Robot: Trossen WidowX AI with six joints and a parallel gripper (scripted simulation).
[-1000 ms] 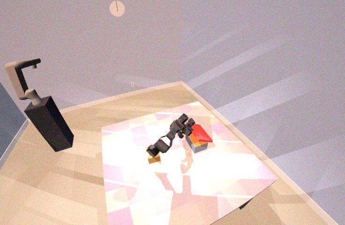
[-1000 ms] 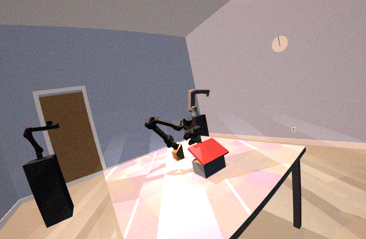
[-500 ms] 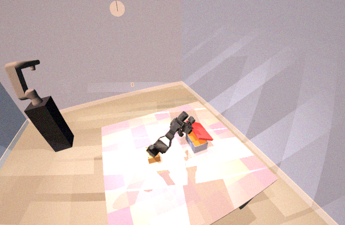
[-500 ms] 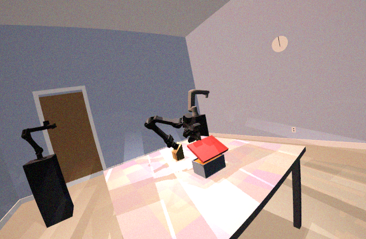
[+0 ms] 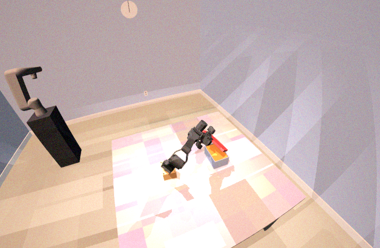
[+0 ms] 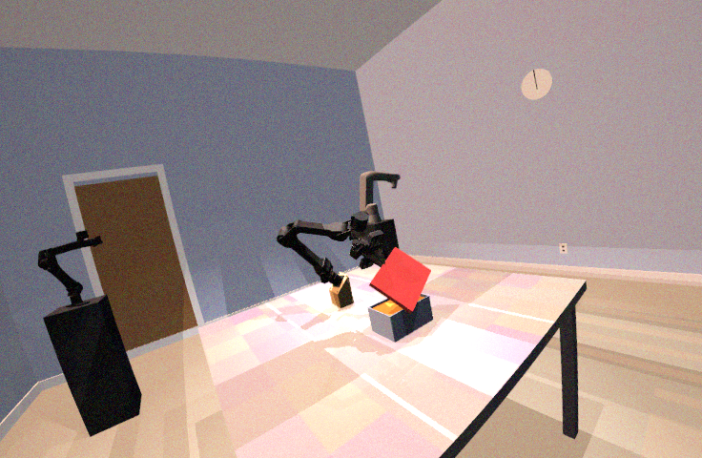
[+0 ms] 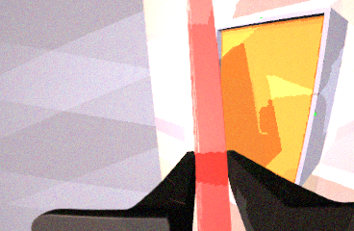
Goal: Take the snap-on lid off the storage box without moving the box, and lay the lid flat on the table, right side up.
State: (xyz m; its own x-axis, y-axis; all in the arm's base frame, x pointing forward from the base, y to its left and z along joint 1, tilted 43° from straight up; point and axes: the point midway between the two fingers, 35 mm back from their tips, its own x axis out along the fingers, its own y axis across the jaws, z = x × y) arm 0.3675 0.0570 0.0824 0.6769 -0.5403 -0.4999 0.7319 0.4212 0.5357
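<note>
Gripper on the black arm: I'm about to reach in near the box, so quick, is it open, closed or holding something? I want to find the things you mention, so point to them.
Black parallel-jaw gripper [image 5: 209, 140] [image 6: 381, 261] [image 7: 210, 157]: closed on the flat red lid [image 5: 219, 144] [image 6: 401, 279] [image 7: 207, 87], holding it steeply tilted.

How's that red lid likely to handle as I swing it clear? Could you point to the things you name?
The red lid [image 5: 219, 142] [image 6: 401, 279] [image 7: 209, 87] looks stiff: its panel stays flat though pinched at one edge. It seems thin, so probably light for its size. Held off-centre and steeply tilted, it might pivot in the jaws if bumped.
</note>
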